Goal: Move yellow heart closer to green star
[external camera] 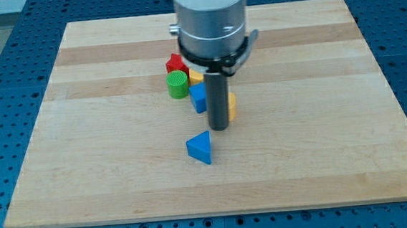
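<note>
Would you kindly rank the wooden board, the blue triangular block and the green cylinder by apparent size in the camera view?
1. Wooden board, by far the largest.
2. Blue triangular block and green cylinder look about alike; the triangle lies nearer the view's bottom, so I will not rank them. My tip is just above and right of the triangle.

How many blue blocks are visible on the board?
2: a blue triangle toward the view's bottom, alone, and a blue block just left of my tip. The arm may hide others.
</note>
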